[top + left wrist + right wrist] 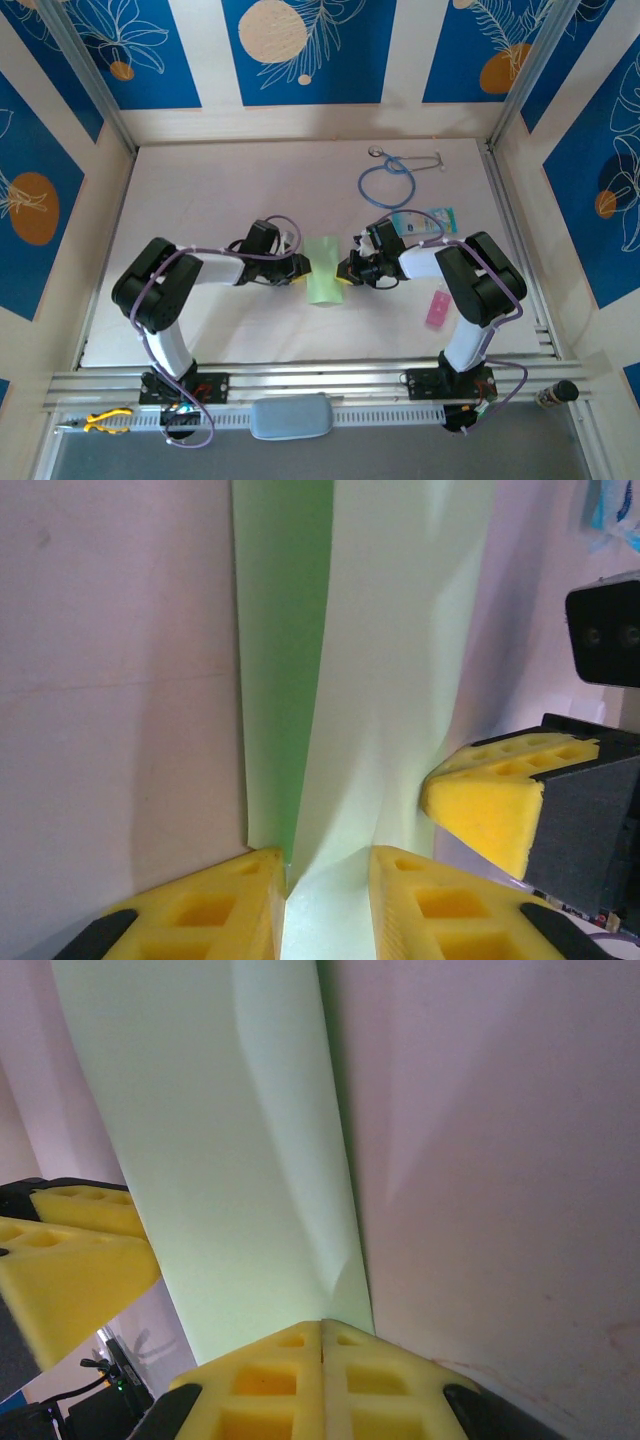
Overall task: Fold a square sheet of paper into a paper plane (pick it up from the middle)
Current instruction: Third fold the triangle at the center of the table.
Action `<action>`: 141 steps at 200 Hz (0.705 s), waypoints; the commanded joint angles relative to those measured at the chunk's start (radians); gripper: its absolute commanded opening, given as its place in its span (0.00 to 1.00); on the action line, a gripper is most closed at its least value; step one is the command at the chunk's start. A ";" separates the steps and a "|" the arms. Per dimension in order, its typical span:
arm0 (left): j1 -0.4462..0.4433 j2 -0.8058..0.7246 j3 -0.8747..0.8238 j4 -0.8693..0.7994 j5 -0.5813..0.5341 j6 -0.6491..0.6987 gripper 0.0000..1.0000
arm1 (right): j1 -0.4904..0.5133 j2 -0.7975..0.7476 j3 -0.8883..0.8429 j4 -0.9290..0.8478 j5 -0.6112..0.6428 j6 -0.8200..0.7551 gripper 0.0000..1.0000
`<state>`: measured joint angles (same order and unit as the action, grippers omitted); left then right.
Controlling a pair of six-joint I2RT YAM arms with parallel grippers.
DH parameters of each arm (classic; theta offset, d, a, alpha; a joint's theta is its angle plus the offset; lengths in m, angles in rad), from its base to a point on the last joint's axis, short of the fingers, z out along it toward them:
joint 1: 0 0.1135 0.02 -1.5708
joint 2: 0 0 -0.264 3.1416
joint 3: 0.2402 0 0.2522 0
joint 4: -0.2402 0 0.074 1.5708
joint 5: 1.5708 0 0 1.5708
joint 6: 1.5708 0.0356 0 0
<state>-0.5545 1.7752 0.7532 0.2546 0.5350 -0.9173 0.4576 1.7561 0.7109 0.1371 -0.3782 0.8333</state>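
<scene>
1. Starting at the near rail by my bases, I see yellow-handled pliers (100, 421) and a grey-blue pad (290, 416). Neither plays a part in the folding.
2. A little farther in, a pink strip (437, 308) lies beside my right arm, well apart from the work.
3. Both arms bend inward and meet over the middle of the bench (200, 200). The square sheet of paper (323, 275) lies on it between them.
4. My left claw (325, 865) sits at the sheet's left edge. Its pads are a little apart and pale green paper shows in the gap, so I judge it spread and nipping nothing.
5. My right claw (322, 1328) is pressed together, with its tips at the sheet's right edge. I cannot tell whether any paper is caught between the pads.
6. The sheet looks narrower than a square and carries one long lengthwise fold. In the left wrist view a darker green flap shows beside the paler face. I judge the first long crease made, or being flattened.
7. There is no pointed nose and no wings. By my reckoning the nose corners and wing folds are not yet done, so the paper plane is at an early stage.
8. Just past my right claw lies a teal-and-white card (425, 220). A stethoscope (390, 178) lies near the far edge.
</scene>
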 commanded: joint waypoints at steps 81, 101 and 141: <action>-0.012 -0.015 -0.028 0.143 -0.004 -0.048 0.30 | -0.002 0.023 -0.030 -0.126 0.070 -0.011 0.02; -0.011 -0.024 -0.038 0.162 -0.004 -0.060 0.30 | -0.002 0.023 -0.027 -0.132 0.068 -0.013 0.01; -0.007 -0.023 -0.035 0.150 -0.001 -0.057 0.29 | -0.002 0.014 -0.023 -0.137 0.070 -0.014 0.01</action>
<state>-0.5568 1.7741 0.7280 0.3851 0.5308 -0.9646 0.4576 1.7550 0.7113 0.1345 -0.3775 0.8322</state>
